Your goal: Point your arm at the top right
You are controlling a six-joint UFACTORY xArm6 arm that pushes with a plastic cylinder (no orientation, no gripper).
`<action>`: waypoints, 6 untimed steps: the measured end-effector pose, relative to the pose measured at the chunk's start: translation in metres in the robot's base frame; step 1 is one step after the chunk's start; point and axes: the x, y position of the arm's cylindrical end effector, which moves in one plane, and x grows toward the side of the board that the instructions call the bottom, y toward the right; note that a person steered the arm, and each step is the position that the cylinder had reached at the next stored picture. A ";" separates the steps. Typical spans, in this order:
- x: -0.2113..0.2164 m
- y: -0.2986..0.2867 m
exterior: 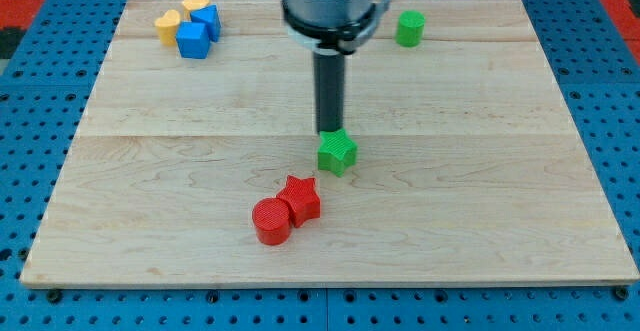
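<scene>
Wooden table (520, 221) on blue pegboard. No pincer fitted, state unknowable. My tip (330, 131) mid-table, touching green star block (337, 152). Top right, near green cylinder (409, 28), not yet reached.

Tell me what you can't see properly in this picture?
- My tip: its very end meets the green star block; touching or just behind, I can't tell.
- The arm's upper part: cut off by the view's top.
- The yellow blocks at the view's top left: partly hidden by the blue blocks, so their shapes are unclear.
- The red cylinder overlaps the red star.
</scene>
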 end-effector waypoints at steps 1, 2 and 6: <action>0.027 0.022; 0.048 0.001; -0.109 0.202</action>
